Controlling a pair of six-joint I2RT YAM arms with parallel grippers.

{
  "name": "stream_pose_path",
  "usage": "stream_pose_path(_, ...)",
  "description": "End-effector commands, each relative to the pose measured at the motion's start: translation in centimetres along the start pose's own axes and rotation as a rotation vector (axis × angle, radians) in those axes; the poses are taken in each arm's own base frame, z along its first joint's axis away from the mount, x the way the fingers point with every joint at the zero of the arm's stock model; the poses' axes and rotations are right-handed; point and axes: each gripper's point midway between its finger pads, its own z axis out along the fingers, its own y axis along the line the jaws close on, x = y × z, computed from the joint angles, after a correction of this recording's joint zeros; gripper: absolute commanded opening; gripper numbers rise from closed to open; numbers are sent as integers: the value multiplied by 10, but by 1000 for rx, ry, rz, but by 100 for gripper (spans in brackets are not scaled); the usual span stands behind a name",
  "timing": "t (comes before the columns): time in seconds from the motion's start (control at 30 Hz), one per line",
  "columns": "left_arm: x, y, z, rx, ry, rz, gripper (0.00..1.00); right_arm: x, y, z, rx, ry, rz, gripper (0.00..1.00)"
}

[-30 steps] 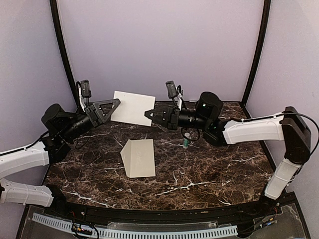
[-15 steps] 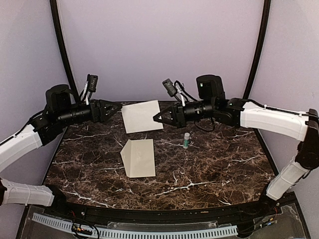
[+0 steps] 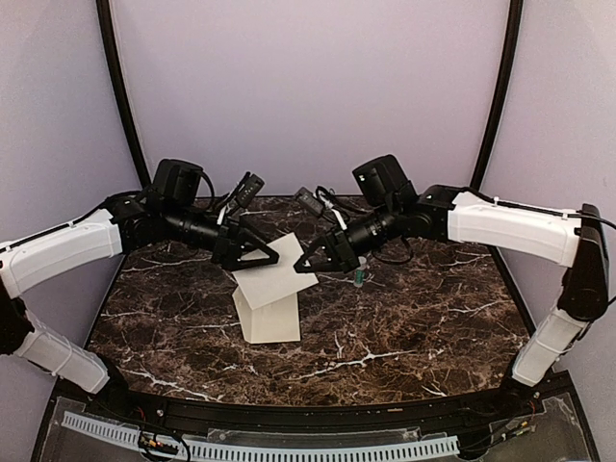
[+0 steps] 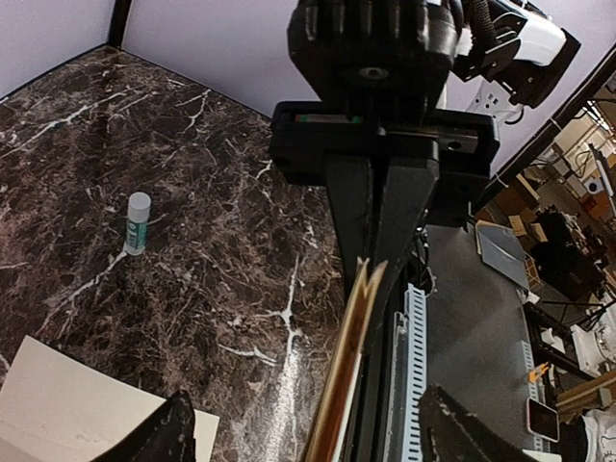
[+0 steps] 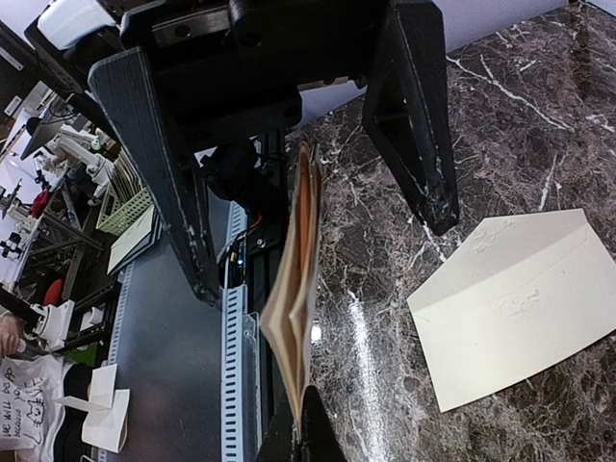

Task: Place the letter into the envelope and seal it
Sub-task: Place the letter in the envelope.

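- Letter [image 3: 269, 286]: whitish sheet, hanging in the air above the middle of the table and tilting down toward the envelope. In both wrist views it is showing edge-on only, a thin layered strip, so its face is not readable there.
- Right gripper [image 3: 306, 264]: closed, pinching the letter by its right-hand edge. Its own fingertips are mostly cut off at the bottom of the right wrist view.
- Left gripper [image 3: 262, 258]: jaws spread wide, standing at the letter's left side. In the right wrist view its fingers [image 5: 419, 125] are flanking the sheet without touching it. In its own view only the finger ends are showing at the bottom edge.
- Envelope [image 3: 274, 325]: cream, lying flat on the table directly under the letter. Its far part is hiding behind the sheet in the top view, and its flap is hard to make out.
- Glue stick [image 4: 138, 221]: small white tube with a green band, standing upright beyond the envelope. In the top view it is partly hiding behind the right gripper.
- Table [image 3: 414, 318]: dark marble with white veins, carrying the envelope and the glue stick.
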Motion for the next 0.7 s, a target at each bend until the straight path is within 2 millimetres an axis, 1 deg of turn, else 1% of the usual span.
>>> stream_pose_path(0.0, 2, -26, -5, 120, 10, 24, 68, -8, 10, 4, -64, -2, -31, 0)
stream_pose_path(0.03, 4, -26, -4, 120, 18, 17, 63, -7, 10, 6, -65, 4, -31, 0)
stream_pose_path(0.07, 6, -24, -3, 114, 24, 17, 54, -6, 9, 6, -67, 10, -29, 0)
stream_pose_path(0.1, 9, -23, -3, 110, 33, 10, 50, -5, 9, 7, -70, 15, -27, 0)
stream_pose_path(0.13, 11, -22, -3, 108, 40, 7, 43, -4, 9, 8, -76, 19, -26, 0)
stream_pose_path(0.2, 15, -22, -2, 113, 54, -3, 36, -3, 10, 10, -84, 28, -24, 0)
stream_pose_path(0.3, 20, -21, 0, 119, 72, -16, 30, 1, 8, 13, -83, 44, -19, 0)
stream_pose_path(0.53, 22, -21, 1, 132, 82, -22, 24, 5, 6, 14, -79, 72, -12, 0)
stream_pose_path(0.6, 24, -22, 2, 141, 88, -29, 18, 7, 6, 15, -79, 81, -12, 0)
stream_pose_path(0.63, 24, -22, 3, 144, 90, -31, 11, 7, 5, 16, -77, 85, -11, 0)
stream_pose_path(0.67, 25, -21, 3, 144, 95, -37, 8, 8, 4, 16, -75, 90, -10, 0)
